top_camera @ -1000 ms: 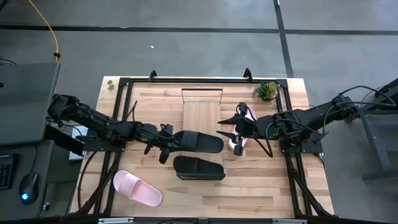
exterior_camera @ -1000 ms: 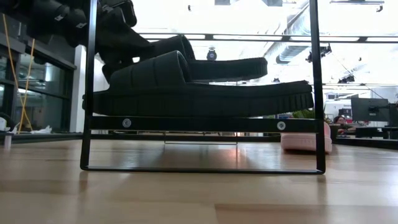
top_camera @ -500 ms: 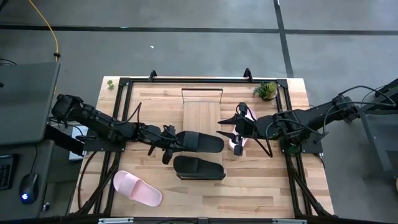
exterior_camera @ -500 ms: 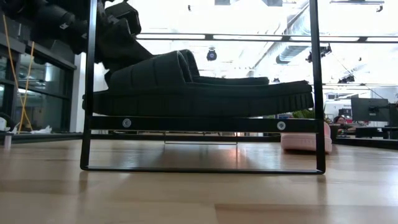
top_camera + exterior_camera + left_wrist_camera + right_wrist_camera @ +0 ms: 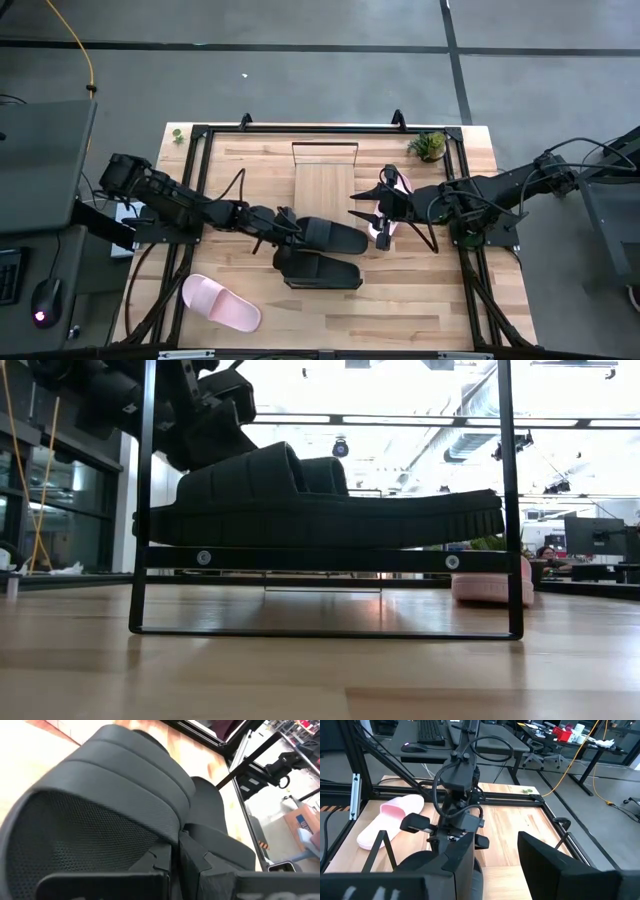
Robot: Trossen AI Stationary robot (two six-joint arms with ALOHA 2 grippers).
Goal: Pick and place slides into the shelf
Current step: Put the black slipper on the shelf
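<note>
On the near part of the table [image 5: 420, 300], a pink slide [image 5: 220, 302] lies by itself at the left, well apart from the rest. Farther in, near the middle, a black slide [image 5: 320, 270] rests across the near end of the shelf [image 5: 325, 190], over its black wire frame [image 5: 145, 510], as the low view shows. Just behind it, and partly overlapping it from above, is the second black slide [image 5: 330, 234]. The left pincer [image 5: 283, 226] is clenched on this second slide at its left end; the left wrist view shows the dark fingers [image 5: 195, 857] pinched together against the slide's ribbed strap [image 5: 120, 795]. In the low view, the held slide sits just behind the front one, their straps nearly level.

To the right of the shelf, the right pincer [image 5: 366, 209] hangs over the table with its fingers spread apart and nothing between them. The second pink slide [image 5: 384, 228] is under that arm, mostly hidden, just beside the shelf's right edge.

The shelf's board runs away toward the far side, bare beyond the slides. A small green plant [image 5: 429, 146] stands at the far right corner of the table.
</note>
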